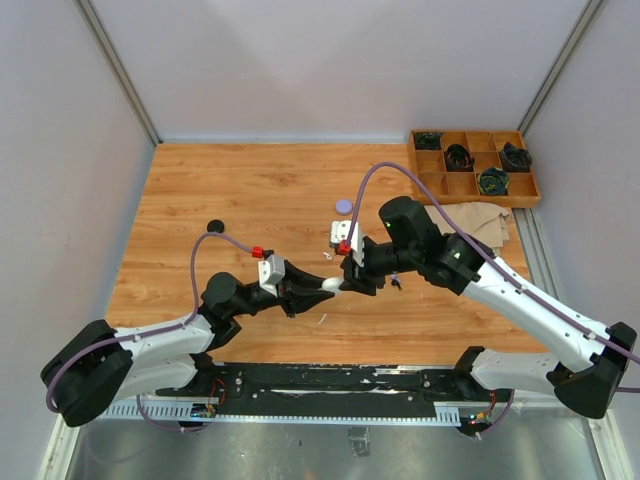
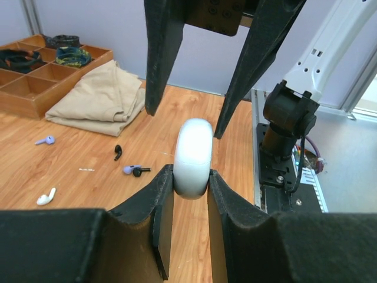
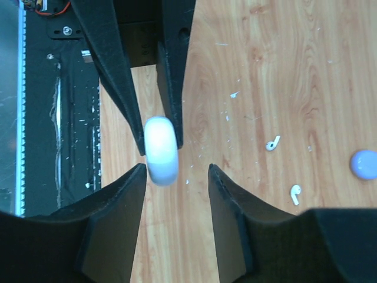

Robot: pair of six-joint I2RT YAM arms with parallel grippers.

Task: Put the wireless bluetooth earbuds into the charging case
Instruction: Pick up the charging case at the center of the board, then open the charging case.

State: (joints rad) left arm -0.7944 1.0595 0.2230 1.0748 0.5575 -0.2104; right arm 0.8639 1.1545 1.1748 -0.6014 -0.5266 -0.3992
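Observation:
My left gripper (image 2: 191,174) is shut on a white round charging case (image 2: 192,154) and holds it on edge above the table. In the top view this gripper (image 1: 320,289) meets my right gripper (image 1: 348,282) at the table's middle. My right gripper (image 3: 177,180) is open, its jaws on either side of the case (image 3: 161,150), not touching it. Loose earbuds lie on the wood: a lilac one (image 2: 45,140), a black one (image 2: 118,152), a lilac and black pair (image 2: 133,170), and two white ones (image 3: 272,142) (image 3: 295,193).
A lilac round case (image 1: 344,206) and a black round case (image 1: 215,226) lie on the wooden table (image 1: 250,190). A wooden compartment tray (image 1: 475,185) with coiled cables stands at the back right, with a folded beige cloth (image 1: 482,218) in front of it.

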